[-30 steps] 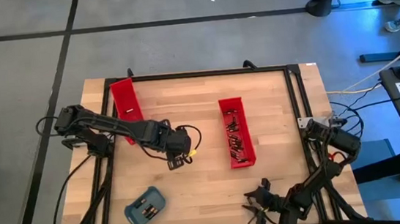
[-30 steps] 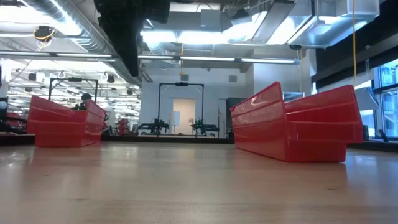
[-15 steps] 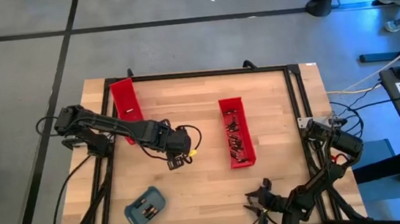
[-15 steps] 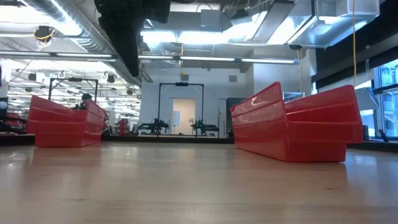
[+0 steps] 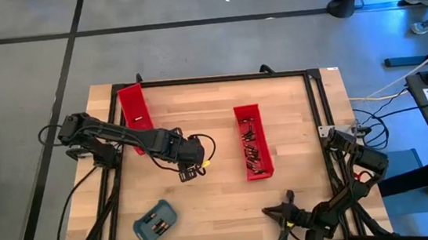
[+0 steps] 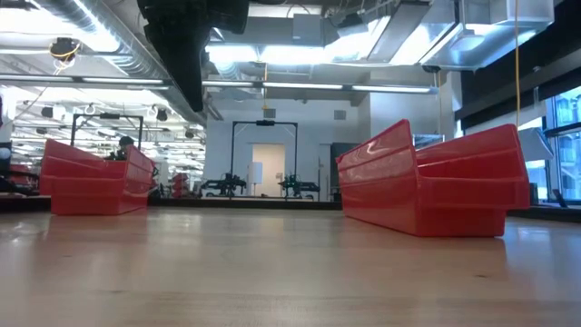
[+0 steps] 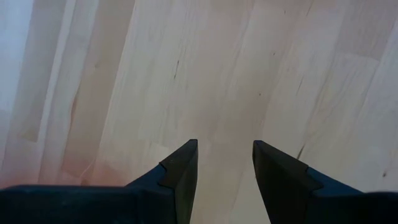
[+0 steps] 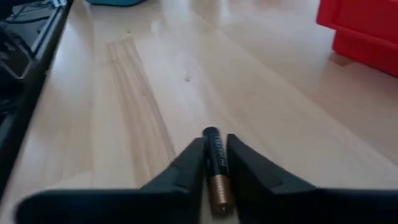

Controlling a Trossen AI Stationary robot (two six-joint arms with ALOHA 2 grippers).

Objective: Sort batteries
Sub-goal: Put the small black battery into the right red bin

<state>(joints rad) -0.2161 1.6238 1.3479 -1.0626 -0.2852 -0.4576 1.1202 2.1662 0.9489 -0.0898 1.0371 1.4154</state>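
Note:
My right gripper [image 5: 280, 214] is low by the table's near edge, shut on a single battery [image 8: 214, 167], dark with a coppery end. More batteries lie in the long red tray [image 5: 252, 141] right of centre and in the small blue-grey tray [image 5: 155, 222] at the near left. A second red tray [image 5: 135, 108] stands at the far left. My left gripper [image 5: 191, 172] hovers over bare wood near the table's middle, open, with nothing between its fingers [image 7: 186, 171]. My right gripper pinches the battery's long sides [image 8: 213, 158] between its two fingers. The fingers lie along the battery, about level, pointing toward the table's left. The dark end sticks out past the fingertips, and the coppery end lies back between them. Whether it rests on the wood, I cannot tell.
A black frame rail [image 5: 318, 126] runs along the table's right side, and another [image 8: 31, 74] along the near edge beside my right gripper. Bare wood lies between the trays. In the low view both red trays [image 6: 427, 186] stand as walls.
My right gripper has shut: its fingers, spread wide a second ago, now stand close together on the battery. It has also drawn slightly toward the table's right.

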